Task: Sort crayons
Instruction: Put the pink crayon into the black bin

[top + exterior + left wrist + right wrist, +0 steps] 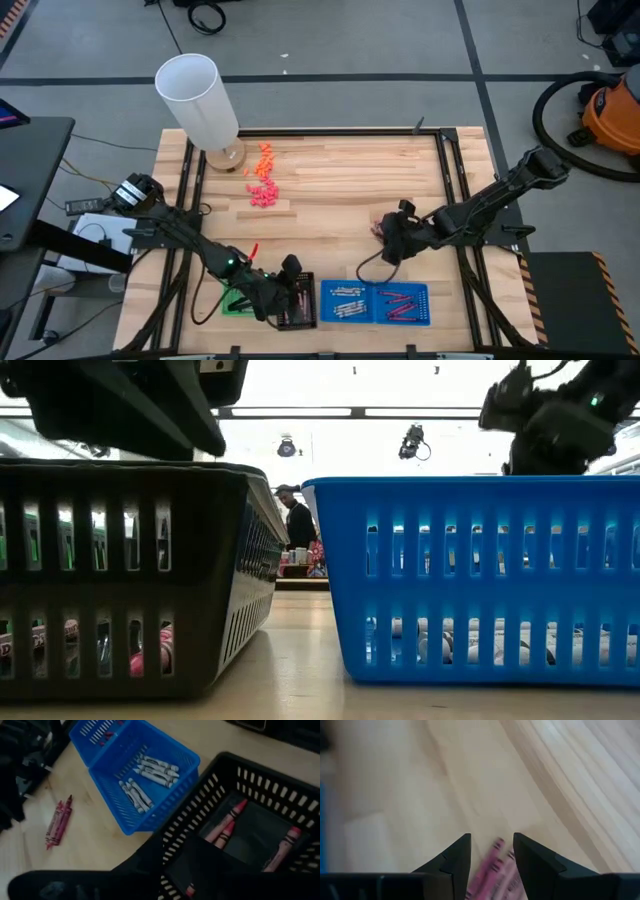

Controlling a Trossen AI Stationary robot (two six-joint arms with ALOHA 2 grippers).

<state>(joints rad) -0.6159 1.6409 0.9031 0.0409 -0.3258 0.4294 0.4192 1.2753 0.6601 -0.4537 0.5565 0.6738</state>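
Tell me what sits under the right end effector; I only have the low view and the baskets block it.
Observer: Pink crayons lie on the table between the open fingers of the right end effector.
Operator: And the other arm?
Observer: The left end effector hovers over the black basket, which holds red and pink crayons.
Operator: Any loose ones elsewhere?
Observer: No, the few crayons on the table beside the blue basket of grey crayons are the same ones under the right end effector.
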